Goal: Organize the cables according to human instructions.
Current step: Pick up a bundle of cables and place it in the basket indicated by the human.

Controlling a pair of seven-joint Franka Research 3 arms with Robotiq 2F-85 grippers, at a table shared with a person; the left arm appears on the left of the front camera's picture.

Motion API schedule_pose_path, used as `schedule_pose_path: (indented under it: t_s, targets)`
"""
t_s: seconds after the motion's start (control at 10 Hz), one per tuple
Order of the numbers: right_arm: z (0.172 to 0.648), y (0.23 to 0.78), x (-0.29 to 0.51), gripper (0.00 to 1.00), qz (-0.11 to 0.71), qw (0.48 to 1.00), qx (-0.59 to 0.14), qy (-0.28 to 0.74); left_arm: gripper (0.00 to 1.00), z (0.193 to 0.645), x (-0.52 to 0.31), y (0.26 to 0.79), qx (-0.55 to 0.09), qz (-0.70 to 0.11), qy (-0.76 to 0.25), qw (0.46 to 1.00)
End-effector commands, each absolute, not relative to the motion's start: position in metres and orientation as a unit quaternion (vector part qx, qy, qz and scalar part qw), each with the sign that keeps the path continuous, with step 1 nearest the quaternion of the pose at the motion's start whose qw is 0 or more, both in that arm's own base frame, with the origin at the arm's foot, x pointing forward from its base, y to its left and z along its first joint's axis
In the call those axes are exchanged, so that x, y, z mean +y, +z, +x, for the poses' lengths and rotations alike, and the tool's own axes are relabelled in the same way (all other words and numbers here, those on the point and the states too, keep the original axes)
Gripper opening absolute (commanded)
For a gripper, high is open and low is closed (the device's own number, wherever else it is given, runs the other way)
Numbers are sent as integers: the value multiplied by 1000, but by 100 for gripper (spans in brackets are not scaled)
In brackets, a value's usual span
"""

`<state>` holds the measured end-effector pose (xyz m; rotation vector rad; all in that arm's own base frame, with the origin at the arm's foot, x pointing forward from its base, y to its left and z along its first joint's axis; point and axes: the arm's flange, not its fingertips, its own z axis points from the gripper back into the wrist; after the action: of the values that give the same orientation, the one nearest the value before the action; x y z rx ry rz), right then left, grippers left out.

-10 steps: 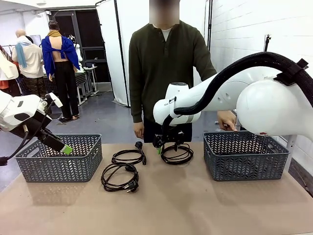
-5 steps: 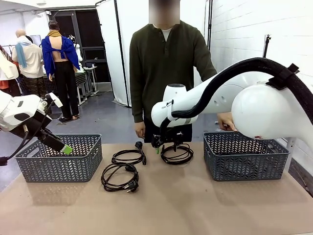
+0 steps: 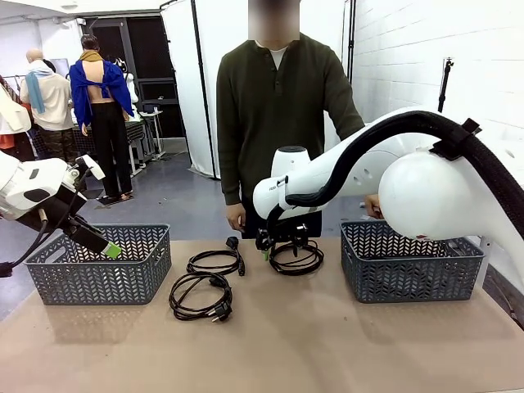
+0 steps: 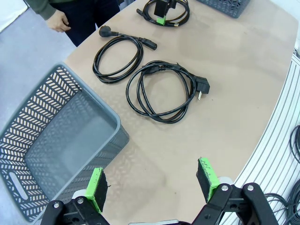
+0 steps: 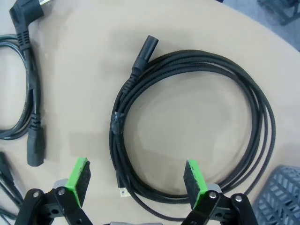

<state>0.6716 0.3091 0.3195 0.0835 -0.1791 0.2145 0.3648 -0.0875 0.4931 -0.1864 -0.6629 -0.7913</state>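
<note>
R hand (image 5: 137,180) open over coiled black braided cable (image 5: 114,136).
Fingers flank its near loops; L hand (image 4: 152,185) open, far left of that cable, above grey plastic lattice basket (image 4: 70,150).

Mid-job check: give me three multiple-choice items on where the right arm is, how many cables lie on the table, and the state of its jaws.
1. The right jaws hover over:
A) the left basket
B) the braided cable coil
C) bare table
2. Cable coils on the tabletop:
A) one
B) five
C) three
3. The right jaws are:
A) open, empty
B) shut on a cable
C) shut, empty

Answers:
1 B: the right wrist view looks straight down on that coil.
2 C: the braided one plus two more.
3 A: the green pads stand apart with nothing between them.
</note>
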Motion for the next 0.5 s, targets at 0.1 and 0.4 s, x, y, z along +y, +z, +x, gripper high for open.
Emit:
schedule_pose_path:
  t_s: [0.1, 0.4]
  targets:
    - [684, 311, 314, 100, 19, 991, -99, 85, 100, 366, -87, 493, -317, -90, -372, 868]
    - [691, 307, 314, 100, 10, 992, -103, 76, 100, 366, -87, 493, -317, -90, -372, 868]
